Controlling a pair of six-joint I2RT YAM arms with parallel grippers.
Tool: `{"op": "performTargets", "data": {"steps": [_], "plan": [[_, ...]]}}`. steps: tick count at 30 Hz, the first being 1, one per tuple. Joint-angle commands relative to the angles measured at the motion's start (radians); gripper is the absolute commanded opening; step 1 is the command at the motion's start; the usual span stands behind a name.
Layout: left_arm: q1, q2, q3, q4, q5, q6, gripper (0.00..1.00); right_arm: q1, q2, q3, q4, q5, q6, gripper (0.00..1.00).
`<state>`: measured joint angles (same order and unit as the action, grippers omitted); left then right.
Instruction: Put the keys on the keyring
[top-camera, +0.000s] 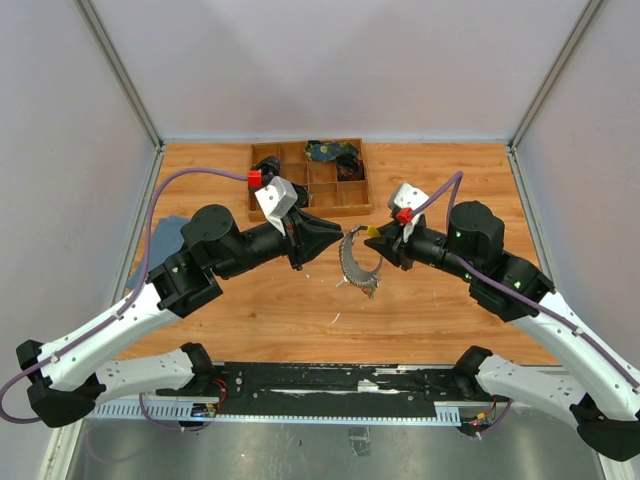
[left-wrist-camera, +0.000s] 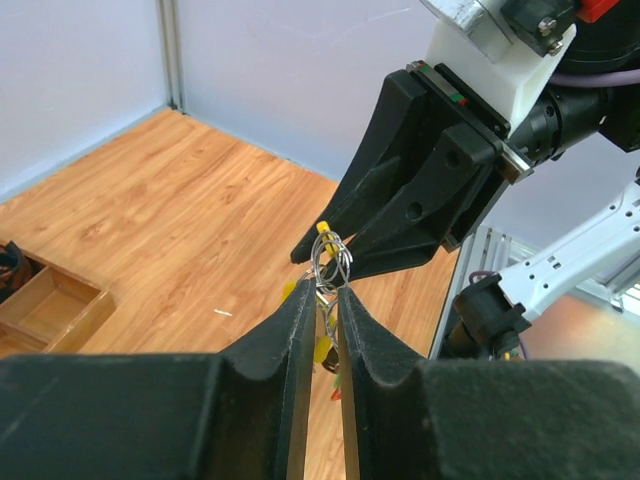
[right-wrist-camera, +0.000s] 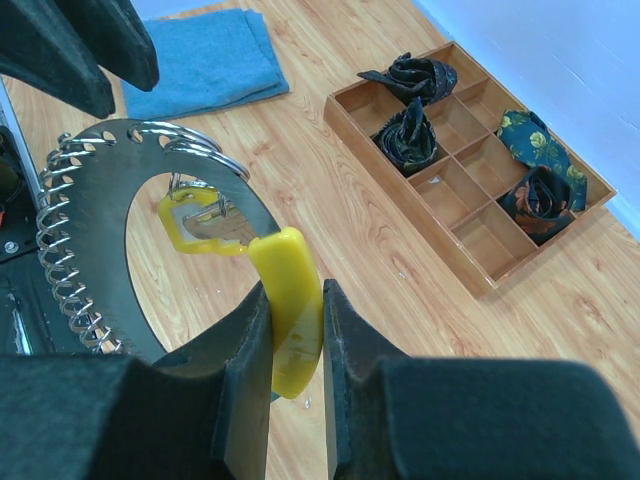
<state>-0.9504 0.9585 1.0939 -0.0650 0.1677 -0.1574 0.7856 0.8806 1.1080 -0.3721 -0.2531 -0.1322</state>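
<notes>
Right gripper (right-wrist-camera: 296, 297) clamps the yellow piece (right-wrist-camera: 280, 260), steadying the keyring (left-wrist-camera: 332, 258) just beside the left gripper (left-wrist-camera: 326, 296); keys (top-camera: 358, 266) dangle beneath.

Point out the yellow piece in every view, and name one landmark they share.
Top external: yellow piece at centre, at the tips of the right gripper.
Left wrist: yellow piece at centre, just above the left gripper.
Right wrist: yellow piece low centre, pinched by the right gripper.
Shared landmark: the wooden tray, at top centre, lower left and upper right respectively.
</notes>
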Motion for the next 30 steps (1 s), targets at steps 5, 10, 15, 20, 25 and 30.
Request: {"op": "performTargets", "data": {"steps": [5,10,15,20,25,30], "plan": [[-0.007,-0.012,0.016,-0.008,-0.011,0.012,0.2,0.015,-0.032,0.002,0.04,0.0,-0.012,0.01],[-0.005,-0.027,0.006,0.0,-0.002,0.01,0.21,0.015,-0.05,-0.017,0.068,0.015,-0.023,0.01],[-0.007,-0.074,-0.035,0.035,0.013,0.03,0.29,0.015,-0.115,-0.096,0.184,-0.016,-0.062,0.01],[-0.007,-0.096,-0.044,0.042,0.044,0.096,0.41,0.015,-0.194,-0.172,0.31,-0.107,-0.113,0.01],[-0.023,-0.103,-0.015,0.021,-0.003,0.164,0.44,0.014,-0.239,-0.198,0.349,-0.235,-0.126,0.0],[-0.052,-0.138,-0.034,0.041,-0.067,0.187,0.46,-0.068,-0.186,-0.191,0.349,-0.416,-0.032,0.0]]}}
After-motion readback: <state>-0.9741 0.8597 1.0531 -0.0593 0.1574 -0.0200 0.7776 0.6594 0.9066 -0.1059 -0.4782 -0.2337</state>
